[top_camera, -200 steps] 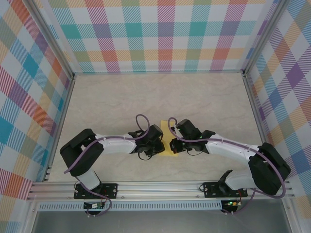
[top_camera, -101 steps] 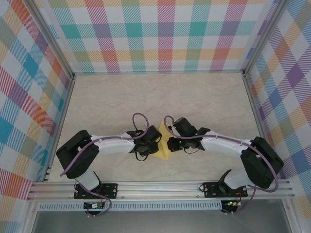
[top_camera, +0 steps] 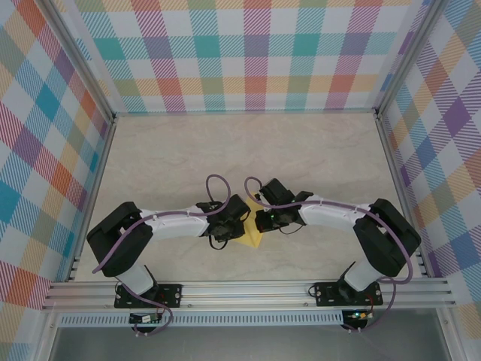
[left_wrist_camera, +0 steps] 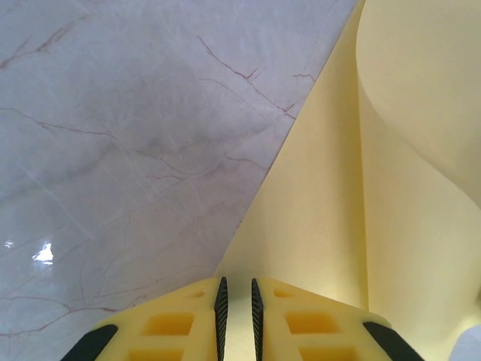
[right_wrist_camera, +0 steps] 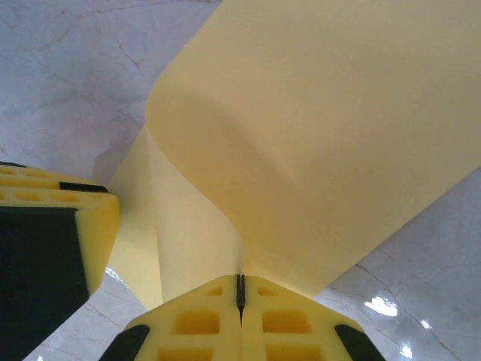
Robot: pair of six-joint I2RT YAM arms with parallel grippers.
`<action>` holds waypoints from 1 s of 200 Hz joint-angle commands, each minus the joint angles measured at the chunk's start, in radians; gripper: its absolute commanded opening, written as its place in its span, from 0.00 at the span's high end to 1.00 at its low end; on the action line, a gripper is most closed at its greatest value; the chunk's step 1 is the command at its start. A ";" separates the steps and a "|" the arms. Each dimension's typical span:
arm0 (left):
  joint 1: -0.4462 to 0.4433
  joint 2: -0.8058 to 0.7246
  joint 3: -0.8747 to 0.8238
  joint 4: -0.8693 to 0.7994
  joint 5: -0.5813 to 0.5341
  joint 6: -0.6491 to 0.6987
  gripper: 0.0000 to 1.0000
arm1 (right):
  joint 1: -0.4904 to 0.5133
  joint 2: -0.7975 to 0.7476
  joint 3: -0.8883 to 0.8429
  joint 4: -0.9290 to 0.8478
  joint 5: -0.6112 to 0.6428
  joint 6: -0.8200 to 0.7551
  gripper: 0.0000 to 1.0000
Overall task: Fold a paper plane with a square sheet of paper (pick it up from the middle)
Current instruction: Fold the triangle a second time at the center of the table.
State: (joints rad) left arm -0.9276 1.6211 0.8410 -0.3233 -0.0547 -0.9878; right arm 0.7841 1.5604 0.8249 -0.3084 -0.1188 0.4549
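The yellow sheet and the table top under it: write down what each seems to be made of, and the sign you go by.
Yellow sheet: thin paper, matt, by the look; it bends in a smooth soft curl and takes no glare.
Table top: glossy and marble-patterned, with thin veins and bright light spots; whether stone or printed laminate, the look leaves open.

- Table: pale marble-look top with thin brown veins and glossy highlights; metal rails along its edges in the top view.
- 1 item on it: square sheet of paper, yellow, lower centre of the top view.
- Left wrist view: part of the sheet lies flat on the table, its edge running diagonally.
- Right wrist view: the rest curls up off the surface.
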 commanded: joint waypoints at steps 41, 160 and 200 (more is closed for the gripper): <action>-0.003 -0.006 0.002 -0.027 -0.006 0.014 0.81 | -0.006 0.029 0.049 -0.058 0.048 -0.011 0.98; -0.003 0.008 -0.004 -0.017 0.006 0.008 0.80 | -0.006 0.075 0.047 -0.057 0.068 0.012 0.97; -0.003 0.010 0.000 -0.025 0.005 0.008 0.80 | -0.006 0.099 0.059 -0.061 0.079 0.009 0.97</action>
State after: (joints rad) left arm -0.9276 1.6211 0.8410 -0.3195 -0.0509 -0.9821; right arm 0.7841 1.6428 0.8589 -0.3523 -0.0593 0.4587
